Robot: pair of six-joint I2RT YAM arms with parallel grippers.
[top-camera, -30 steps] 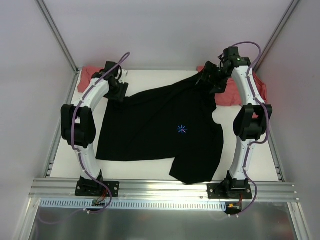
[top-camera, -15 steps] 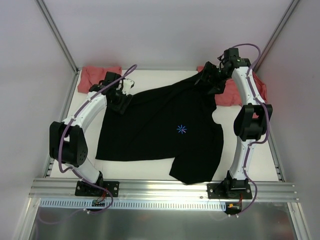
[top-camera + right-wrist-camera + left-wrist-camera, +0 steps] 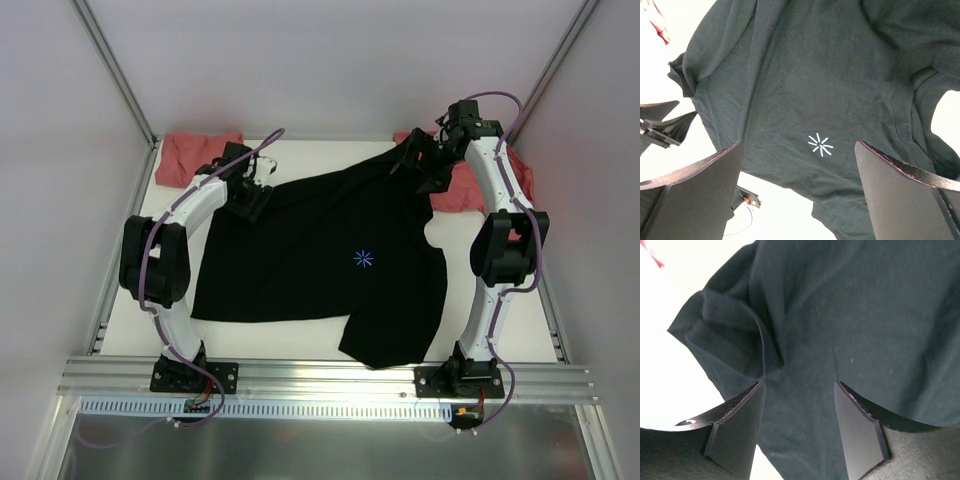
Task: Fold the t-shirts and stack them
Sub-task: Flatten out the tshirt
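Note:
A large black t-shirt lies spread and rumpled on the white table, its light-blue starburst facing up. My left gripper sits low over the shirt's far-left corner. Its jaws stand apart in the left wrist view, with folded black cloth beneath them and nothing pinched. My right gripper hovers above the far-right corner, wide open, looking down on the shirt and the starburst. One salmon-red t-shirt lies bunched at the far left. Another lies at the far right.
The metal rail holding both arm bases runs along the near edge. White walls and slanted frame posts close in the table at the back and sides. Bare white tabletop shows left of the black shirt.
My left gripper has shifted slightly right over the shirt's corner while its elbow swung out left and back. The right arm has barely moved.

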